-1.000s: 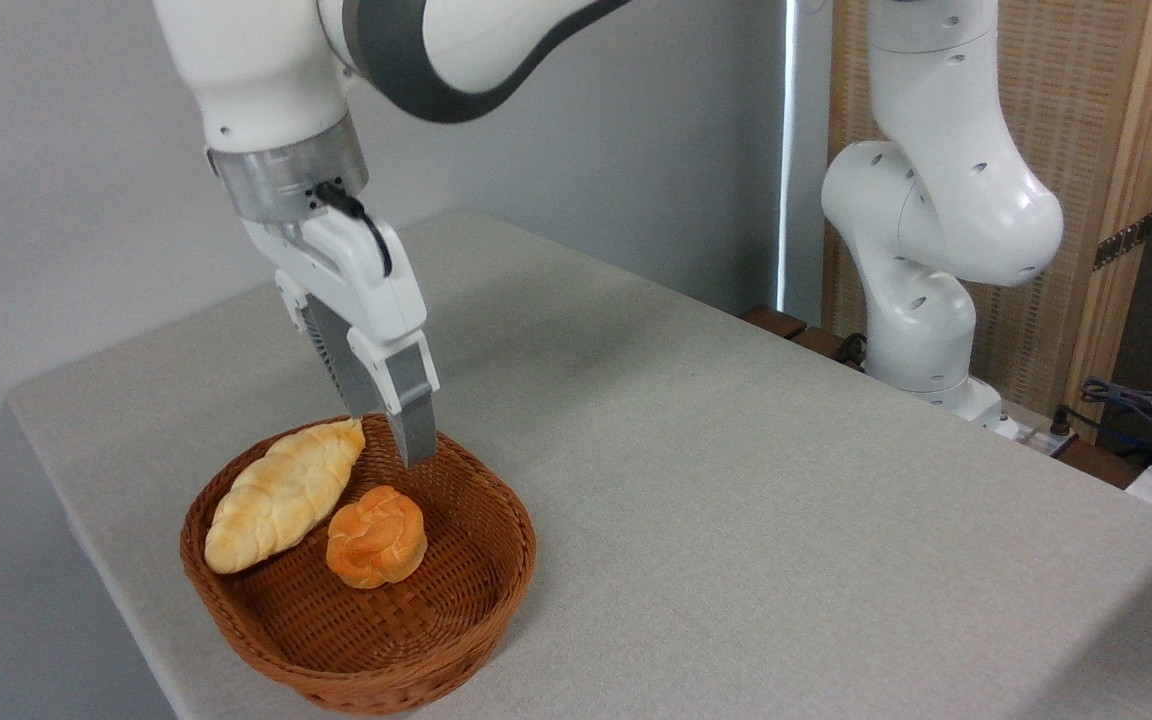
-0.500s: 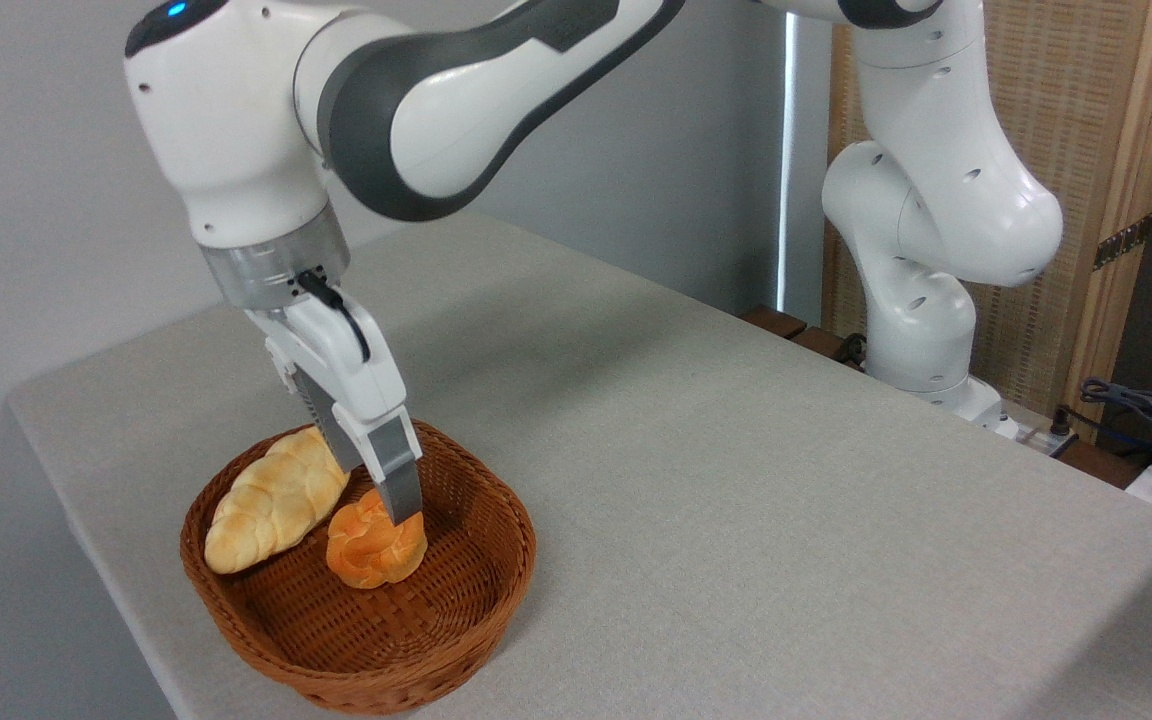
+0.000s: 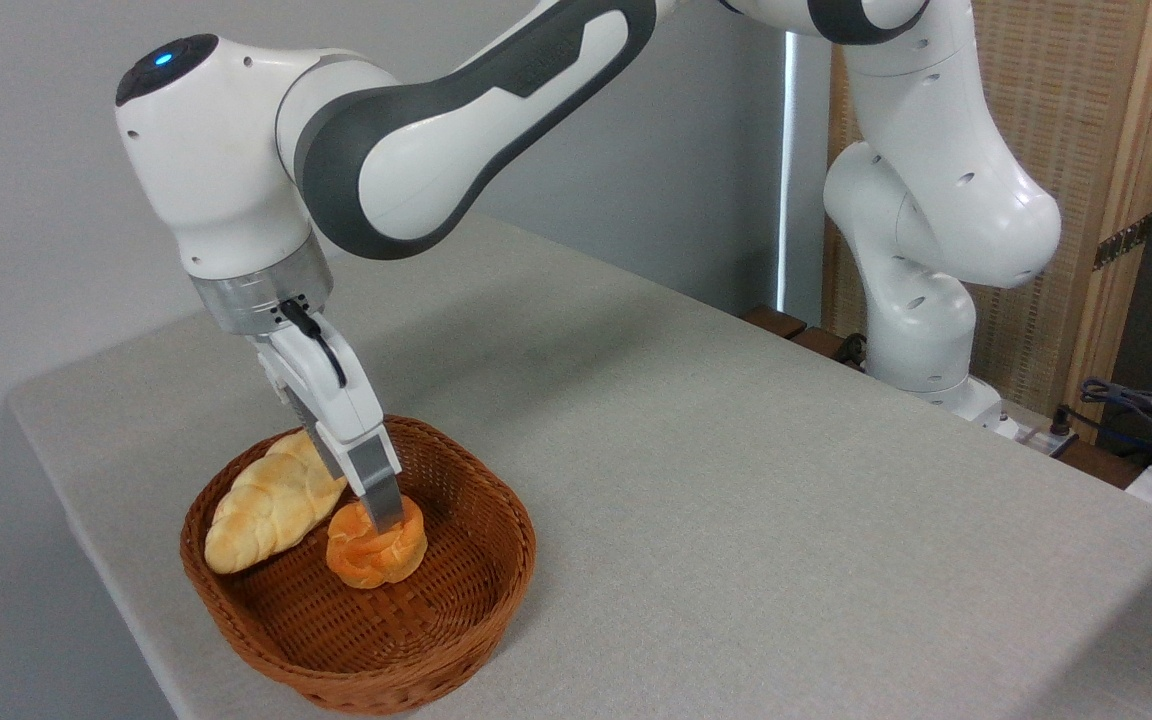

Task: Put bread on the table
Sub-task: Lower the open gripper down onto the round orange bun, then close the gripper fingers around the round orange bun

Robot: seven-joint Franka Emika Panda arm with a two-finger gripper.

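Nearest the camera, a brown wicker basket [image 3: 456, 640] sits on the front left part of the counter [image 3: 736, 520], its lower rim just inside the picture's bottom edge. Inside it lies the bread [image 3: 376, 552], a small orange-golden knotted bun, resting on the basket floor toward the middle. Touching or just beside it on the left lies a longer pale braided loaf [image 3: 261, 510], leaning against the basket's left wall.

The gripper [image 3: 381, 515] reaches down into the basket from above, tilted, and its tip meets the top of the bun. Only one of the fingers [image 3: 383, 498], the grey one facing the camera, is plain to see, but they are spread, not yet clamped on the bun.

Farther back, the white arm [image 3: 416, 150] stretches across to its base [image 3: 921, 330] at the counter's far right edge; its upper links run out of frame at the top. Behind stands a woven panel [image 3: 1066, 120], and cables [image 3: 1136, 405] lie at the right.
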